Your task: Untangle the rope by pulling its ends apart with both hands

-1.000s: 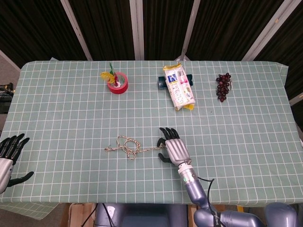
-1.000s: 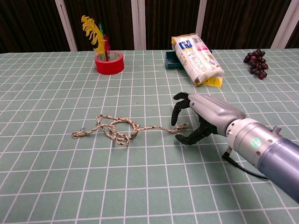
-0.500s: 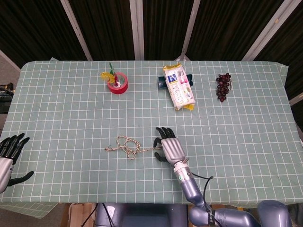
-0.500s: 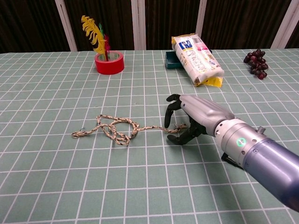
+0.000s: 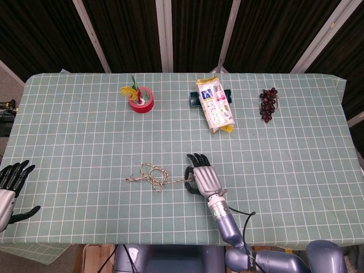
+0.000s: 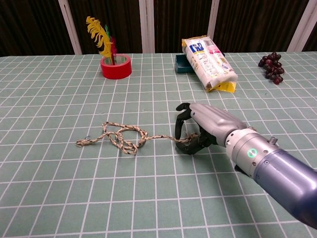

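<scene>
A speckled rope (image 5: 152, 175) lies knotted in loops on the green checked tablecloth, left of centre; the chest view shows the same rope (image 6: 121, 136) with its free left end pointing left. My right hand (image 5: 203, 177) sits over the rope's right end. Seen from the chest, this right hand (image 6: 205, 126) has fingers and thumb curled closely around that end, gripping it. My left hand (image 5: 11, 187) hovers off the table's near left edge, fingers spread and holding nothing, far from the rope. It does not appear in the chest view.
At the back stand a red tape roll (image 5: 140, 100) with feathers in it, a snack bag (image 5: 215, 105) lying against a dark box (image 5: 194, 99), and a bunch of grapes (image 5: 268, 103). The table's edge runs close to the left hand.
My right hand has slid left over the rope's right end and its fingers have curled in around it. The rope and the left hand have stayed put.
</scene>
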Controlling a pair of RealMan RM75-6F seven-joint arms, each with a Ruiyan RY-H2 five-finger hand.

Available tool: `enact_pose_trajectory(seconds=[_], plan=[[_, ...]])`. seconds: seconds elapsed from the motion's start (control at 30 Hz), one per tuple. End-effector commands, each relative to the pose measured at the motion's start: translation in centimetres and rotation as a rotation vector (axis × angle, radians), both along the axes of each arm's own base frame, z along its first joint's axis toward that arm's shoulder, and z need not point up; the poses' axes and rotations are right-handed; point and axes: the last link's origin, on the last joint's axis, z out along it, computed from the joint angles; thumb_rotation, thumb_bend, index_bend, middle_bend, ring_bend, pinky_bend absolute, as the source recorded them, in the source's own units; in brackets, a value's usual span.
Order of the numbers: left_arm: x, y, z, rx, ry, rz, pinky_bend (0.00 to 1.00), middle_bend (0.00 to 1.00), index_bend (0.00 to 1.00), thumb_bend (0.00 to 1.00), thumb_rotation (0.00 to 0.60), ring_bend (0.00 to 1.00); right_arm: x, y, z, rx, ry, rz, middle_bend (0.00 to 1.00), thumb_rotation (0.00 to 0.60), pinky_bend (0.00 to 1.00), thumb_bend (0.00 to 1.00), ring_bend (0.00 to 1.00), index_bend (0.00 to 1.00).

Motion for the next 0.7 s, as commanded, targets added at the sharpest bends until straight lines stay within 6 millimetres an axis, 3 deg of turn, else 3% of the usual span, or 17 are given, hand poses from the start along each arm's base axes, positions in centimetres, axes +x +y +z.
enact_pose_trajectory(seconds=[0.03, 0.4, 0.7], plan=[[0.0, 0.0, 0.0, 0.001, 0.000, -0.001, 0.00, 0.00, 0.06, 0.08, 0.600, 0.00, 0.0, 0.0, -0.1, 0.002, 0.000, 0.000, 0.14, 0.600, 0.00, 0.43, 0.00, 0.58], [0.0, 0.0, 0.0, -0.002, 0.001, 0.000, 0.00, 0.00, 0.06, 0.08, 0.600, 0.00, 0.2, 0.2, 0.0, 0.001, -0.005, -0.004, 0.16, 0.600, 0.00, 0.47, 0.00, 0.63], [0.0, -0.1, 0.0, -0.004, 0.008, -0.001, 0.00, 0.00, 0.06, 0.08, 0.600, 0.00, -0.3, -0.4, 1.7, -0.043, -0.008, -0.015, 0.16, 0.600, 0.00, 0.47, 0.00, 0.63]])
